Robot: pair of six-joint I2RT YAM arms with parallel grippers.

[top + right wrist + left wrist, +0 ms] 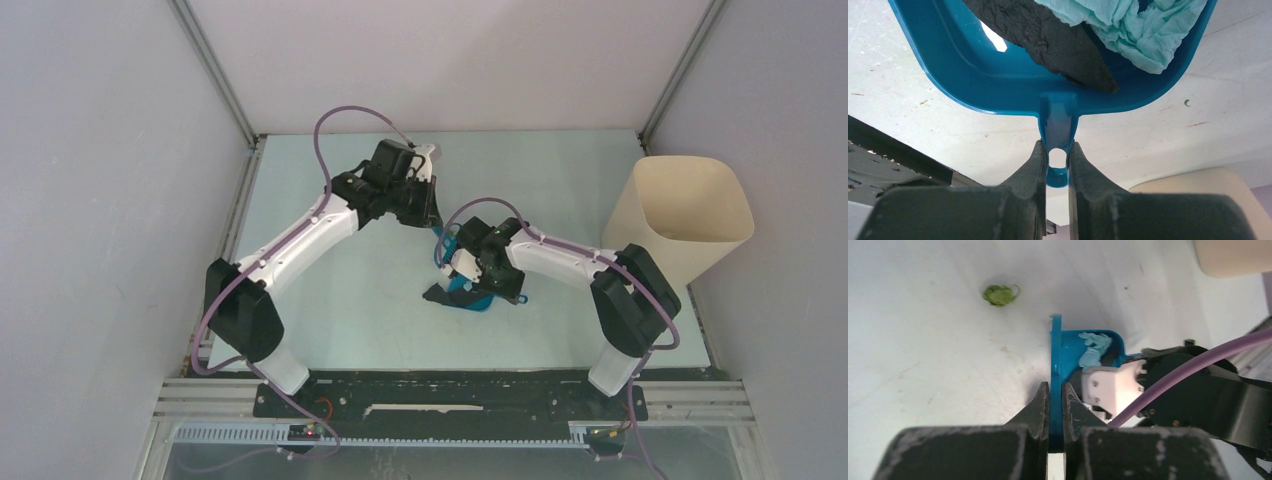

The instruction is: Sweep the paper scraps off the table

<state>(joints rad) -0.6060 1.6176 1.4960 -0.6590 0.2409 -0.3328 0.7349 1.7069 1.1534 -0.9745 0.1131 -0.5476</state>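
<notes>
Ok, loose scrap: one green wad [998, 294] on the bare tabletop [918, 370], apart from everything else. It is roundish, so no long axis to line up on.
Scraps already caught: a dark wad [1048, 45] and a light cyan wad [1133, 30] lie inside the blue dustpan [973, 85].
Key relation: in the left wrist view the green wad sits ahead and to the left of the brush [1055, 350], and the dustpan is just beside the brush on its right. The brush stands between wad and pan.
Judgement: the brush has to get to the wad's far side, then draw it back toward the pan.
Brush axis: the blue strip runs straight out from the end effector, edge-on. I take it for the brush; no bristles show.
Nearer arm: left. It carries the brush, and the wad is on its side of the pan.
Left end effector [1055, 388]: clamped together on the brush.
Right end effector [1058, 146]: clamped on the dustpan by its handle [1058, 115], at the hang hole.
Top view only: both arms meet mid-tabletop, and the cream bin [690, 215] stands at the right edge, well apart from the pan. Only a bit of the green wad shows there.
Left wrist only: the green wad in full.
Right wrist only: the dark wad up close.
</notes>
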